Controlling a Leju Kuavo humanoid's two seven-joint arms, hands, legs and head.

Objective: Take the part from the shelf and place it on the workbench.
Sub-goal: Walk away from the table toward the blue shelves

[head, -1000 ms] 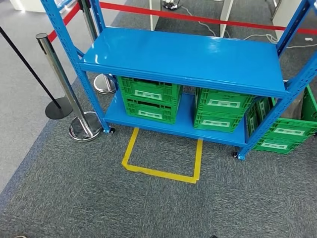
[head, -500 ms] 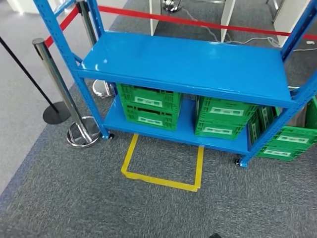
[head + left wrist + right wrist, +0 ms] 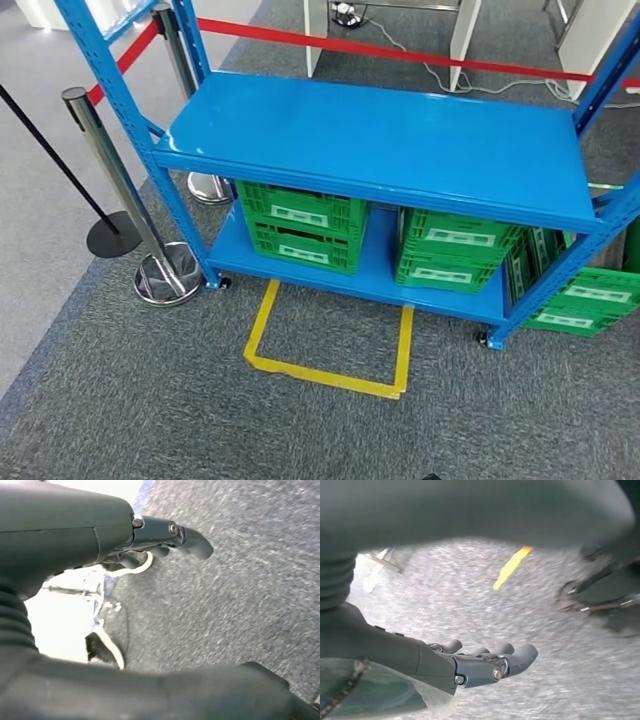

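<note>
Step in hand: approach, judged from the setup; no grasp has begun. In the head view the blue shelf (image 3: 377,140) fills the upper half of the frame, a yellow floor marking (image 3: 332,345) at centre below it. Green crates (image 3: 306,220) sit on the lower tier; the part itself cannot be made out, presumably inside a crate. The left hand (image 3: 166,542) and right hand (image 3: 486,662) hang over carpet, fingers loosely extended, holding nothing. Next move calls for standing at the marking and reaching into a crate.
</note>
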